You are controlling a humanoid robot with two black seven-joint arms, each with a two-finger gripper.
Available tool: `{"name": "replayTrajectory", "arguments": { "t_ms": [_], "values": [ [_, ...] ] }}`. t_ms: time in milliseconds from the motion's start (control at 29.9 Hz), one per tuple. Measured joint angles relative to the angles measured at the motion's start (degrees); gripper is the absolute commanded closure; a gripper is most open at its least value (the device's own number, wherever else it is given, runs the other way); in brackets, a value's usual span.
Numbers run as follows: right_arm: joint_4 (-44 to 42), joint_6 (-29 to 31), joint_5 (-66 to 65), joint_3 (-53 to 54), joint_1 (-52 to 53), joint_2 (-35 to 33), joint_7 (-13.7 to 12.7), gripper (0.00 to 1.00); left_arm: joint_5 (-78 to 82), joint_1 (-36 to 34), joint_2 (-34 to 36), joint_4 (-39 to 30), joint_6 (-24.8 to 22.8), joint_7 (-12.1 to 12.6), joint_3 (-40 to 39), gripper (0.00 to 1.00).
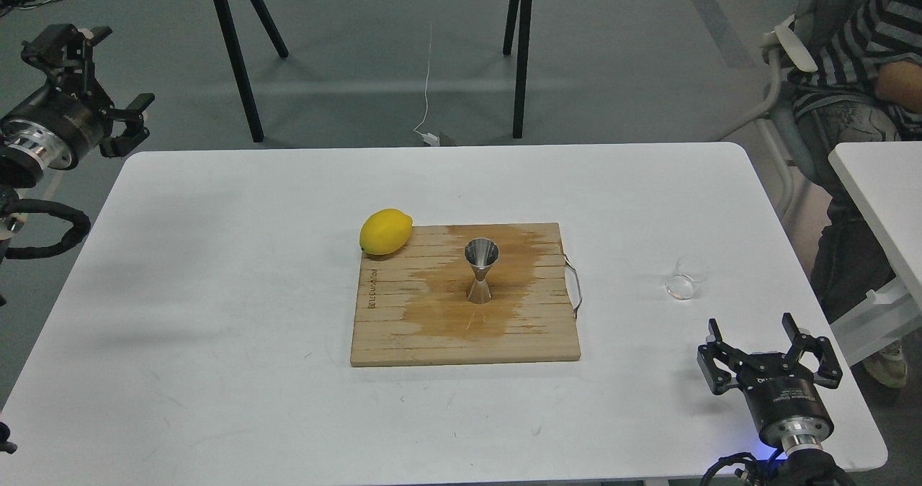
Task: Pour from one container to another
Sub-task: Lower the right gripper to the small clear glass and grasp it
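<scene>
The small clear glass cup (pixel 685 278) stands on the white table (pixel 216 255), right of the wooden board. The steel hourglass jigger (pixel 480 271) stands upright in the middle of the wooden cutting board (pixel 403 327), on a wet stain. My right gripper (pixel 753 327) is open above the table's front right corner, a short way nearer than the cup, its fingers pointing away from me with nothing between them. My left gripper (pixel 97 75) is held high off the table's far left corner, open and empty.
A yellow lemon (pixel 385 232) rests at the board's far left corner. The board has a metal handle (pixel 574 284) on its right side. A seated person (pixel 857 54) is at the far right, beside another white table (pixel 882 191). Black table legs stand behind.
</scene>
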Motion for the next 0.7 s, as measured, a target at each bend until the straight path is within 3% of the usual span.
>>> {"name": "replayTrajectory", "arguments": {
  "t_ms": [401,702],
  "values": [
    [-0.62,-17.76,-0.38,0.82,9.77,3.85,0.21,0.01,0.00,0.00,0.35,0.00,0.00,0.14,0.06,0.01],
    [-11.02,-18.79,-0.70,0.04,17.63,4.12,0.22,0.01,0.00,0.00,0.56,0.00,0.00,0.18,-0.08,0.01]
  ]
}}
